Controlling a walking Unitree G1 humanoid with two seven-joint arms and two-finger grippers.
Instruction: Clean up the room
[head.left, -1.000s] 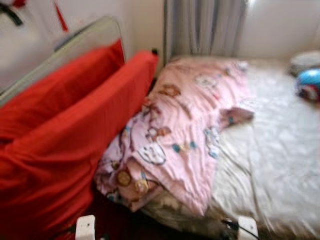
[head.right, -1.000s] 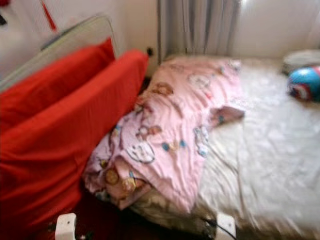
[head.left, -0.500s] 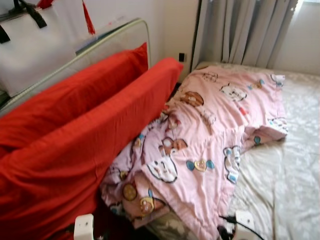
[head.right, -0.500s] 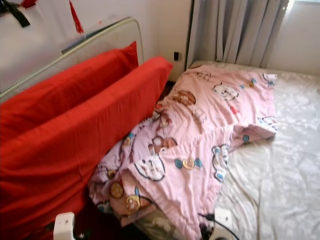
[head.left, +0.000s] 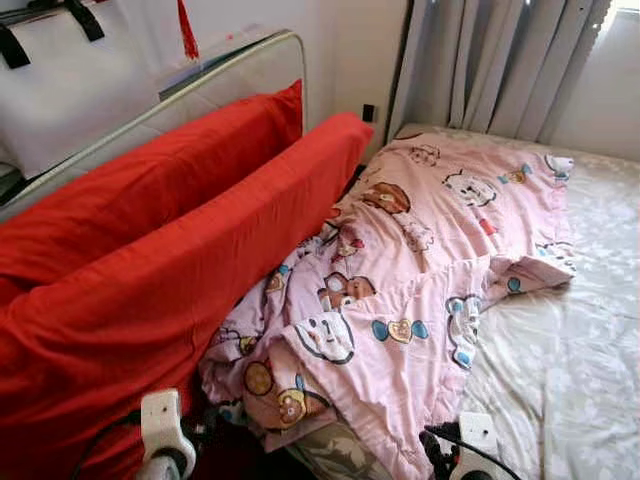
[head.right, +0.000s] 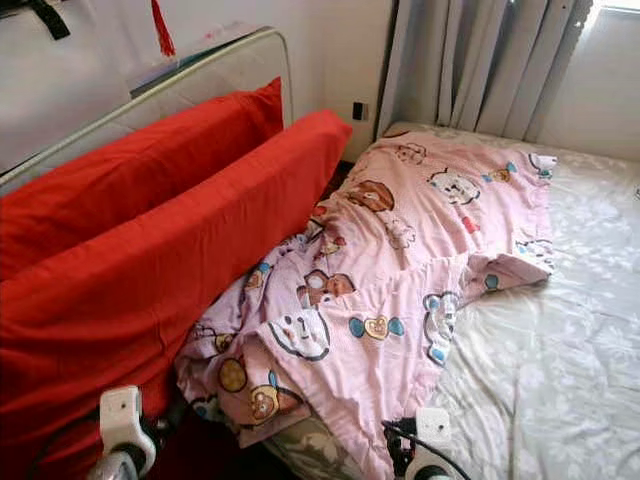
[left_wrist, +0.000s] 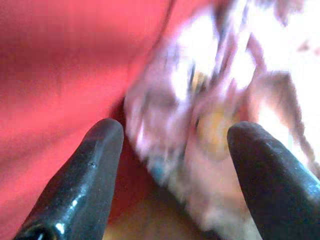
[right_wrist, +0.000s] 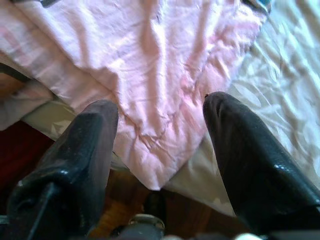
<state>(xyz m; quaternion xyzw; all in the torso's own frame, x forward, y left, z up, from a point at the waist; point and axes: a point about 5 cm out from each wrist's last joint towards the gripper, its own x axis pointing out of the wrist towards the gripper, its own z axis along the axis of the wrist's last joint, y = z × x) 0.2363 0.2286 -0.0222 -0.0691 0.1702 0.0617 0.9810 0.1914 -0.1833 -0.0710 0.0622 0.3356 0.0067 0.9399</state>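
Bed (head.left: 560, 360): pale floral sheet, bare beside crumpled pink quilt (head.left: 420, 270)
Edge: red cushions (head.left: 180, 250) against headboard (head.left: 230, 75)
Left gripper (left_wrist: 170, 165): fingers spread
Right gripper (right_wrist: 160, 145): fingers spread, over quilt corner

My left wrist view is blurred: crumpled pink cartoon-print quilt (left_wrist: 210, 100) smeared. Long red pillows (head.left: 150, 290) cut off at frame edge, hiding the padded headboard (head.left: 200, 85) base.

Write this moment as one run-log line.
left gripper: open, by red cushion | right gripper: open, over pink cartoon-print quilt | holding: nothing
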